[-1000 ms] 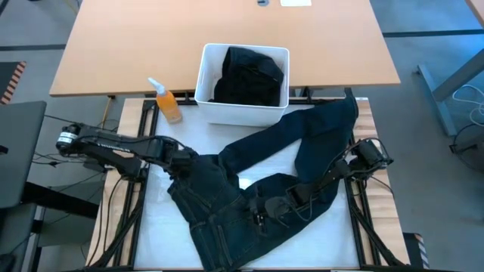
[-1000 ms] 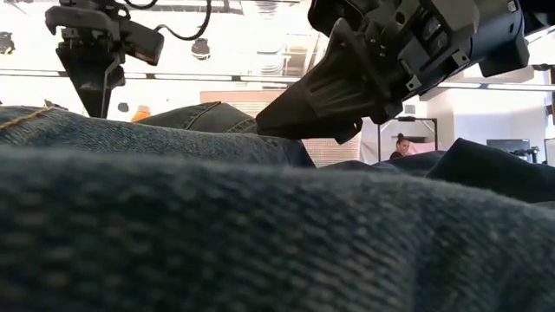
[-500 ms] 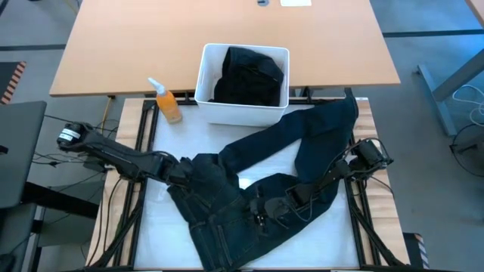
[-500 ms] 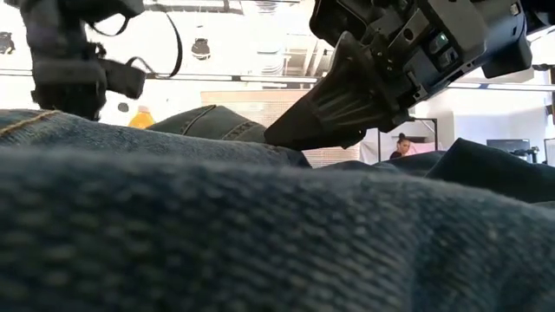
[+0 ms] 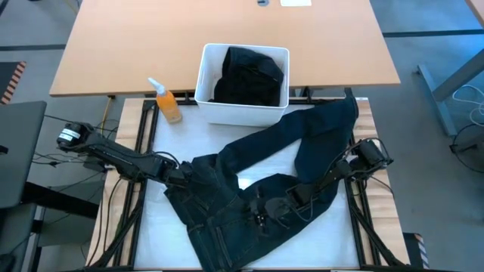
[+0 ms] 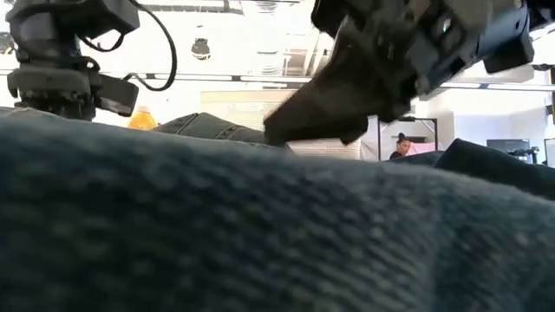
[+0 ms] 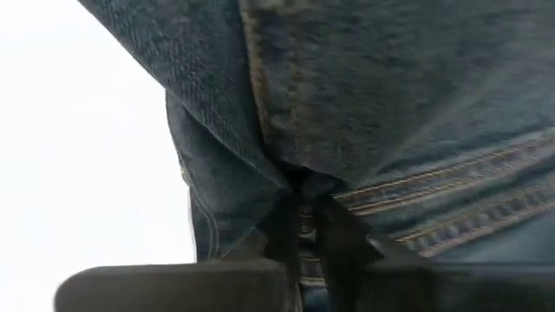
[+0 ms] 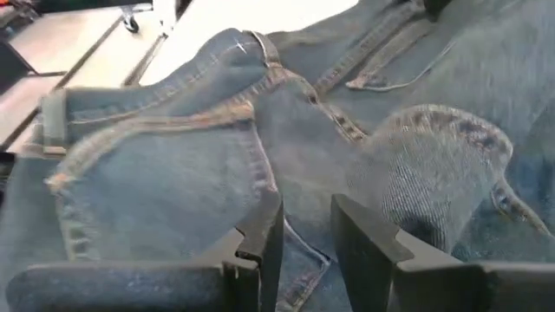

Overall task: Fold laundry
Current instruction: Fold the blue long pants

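Observation:
The dark navy trousers [image 5: 249,181] lie crumpled on the white tabletop, with the legs running to the far right. My left gripper [image 5: 184,172] stands at their left edge, pointing steeply down, shut on denim [image 7: 303,204]. My right gripper [image 5: 261,210] sits on the trousers' middle, slanting down, and denim fills the narrow gap between its fingers [image 8: 303,212]. More black laundry [image 5: 249,75] is heaped in the white bin [image 5: 206,79]. In the low view, denim hides my left gripper's fingers. My left gripper pinches a raised fold of denim [image 7: 290,173] at the trousers' left edge, beside a double-stitched seam, between its two fingers. The fingers come from above, pointing steeply down. The rest of the trousers lies on the table. My right gripper has its fingers [image 8: 264,230] on either side of a bit of denim [image 8: 303,195] in the trousers' middle, slanting down from the table's right. The cloth there lies on the table. One layer or several, I cannot tell.
An orange spray bottle [image 5: 168,102] stands left of the bin at the far edge of the white surface. A wooden table [image 5: 113,45] lies beyond. Bare white surface [image 5: 162,234] shows at the near left.
My left gripper has come down onto the trousers' left edge, shifting a little toward the near edge. The denim in front of the low camera has risen higher in that view.

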### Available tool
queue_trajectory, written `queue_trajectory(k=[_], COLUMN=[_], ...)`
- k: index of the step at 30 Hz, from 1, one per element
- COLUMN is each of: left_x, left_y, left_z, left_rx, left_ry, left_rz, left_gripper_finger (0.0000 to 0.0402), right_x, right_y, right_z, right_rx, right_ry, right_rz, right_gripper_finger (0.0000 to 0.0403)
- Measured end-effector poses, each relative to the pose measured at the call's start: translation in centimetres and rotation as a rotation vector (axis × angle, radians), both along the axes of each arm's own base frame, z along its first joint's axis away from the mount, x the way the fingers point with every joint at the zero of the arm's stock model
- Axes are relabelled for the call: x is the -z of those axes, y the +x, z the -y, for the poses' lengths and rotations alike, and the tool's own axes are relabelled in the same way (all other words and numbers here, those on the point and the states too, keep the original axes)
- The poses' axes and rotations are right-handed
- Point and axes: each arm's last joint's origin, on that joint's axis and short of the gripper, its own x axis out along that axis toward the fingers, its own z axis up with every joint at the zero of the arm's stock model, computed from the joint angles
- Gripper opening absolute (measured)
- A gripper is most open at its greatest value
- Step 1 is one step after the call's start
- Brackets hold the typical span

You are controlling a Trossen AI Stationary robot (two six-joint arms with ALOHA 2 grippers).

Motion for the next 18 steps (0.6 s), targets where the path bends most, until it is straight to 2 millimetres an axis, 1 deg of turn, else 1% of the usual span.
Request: queue_trajectory(k=[2, 4, 6, 9, 11, 13, 15, 16, 18], left_x=[-1.3, -3.4, -6.2, -11.0, -14.2, -16.8, -18.4, -18.8, -18.9], left_y=[0.3, 0.7, 0.8, 0.7, 0.4, 0.1, -0.2, -0.2, -0.3], left_z=[0.1, 0.3, 0.2, -0.2, -0.4, -0.6, -0.8, -0.8, -0.9], left_rx=[0.035, 0.089, 0.132, 0.154, 0.145, 0.135, 0.122, 0.119, 0.118], left_ry=[-0.002, 0.003, 0.027, 0.085, 0.115, 0.13, 0.159, 0.166, 0.167], left_rz=[-0.016, -0.041, -0.077, -0.1, -0.076, -0.042, -0.006, 0.004, 0.0], left_gripper_finger=[0.0012, 0.0006, 0.0003, 0.0002, 0.0002, 0.0001, 0.0001, 0.0001, 0.0], right_x=[-0.9, -2.2, -3.6, -5.2, -5.8, -5.9, -5.8, -5.6, -5.2], right_y=[-0.3, -0.7, -1.2, -1.9, -2.4, -2.6, -2.5, -2.5, -2.3], right_z=[-0.4, -0.8, -1.5, -2.5, -3.1, -3.3, -3.3, -3.3, -3.2], right_rx=[-0.019, -0.061, -0.11, -0.166, -0.193, -0.205, -0.202, -0.199, -0.194], right_ry=[0.015, 0.04, 0.051, 0.031, 0.011, 0.003, 0.001, -0.002, -0.008], right_rz=[0.024, 0.058, 0.109, 0.19, 0.218, 0.227, 0.223, 0.216, 0.206], right_gripper_finger=[0.0127, 0.0127, 0.0127, 0.0127, 0.0127, 0.0127, 0.0127, 0.0127, 0.0127])
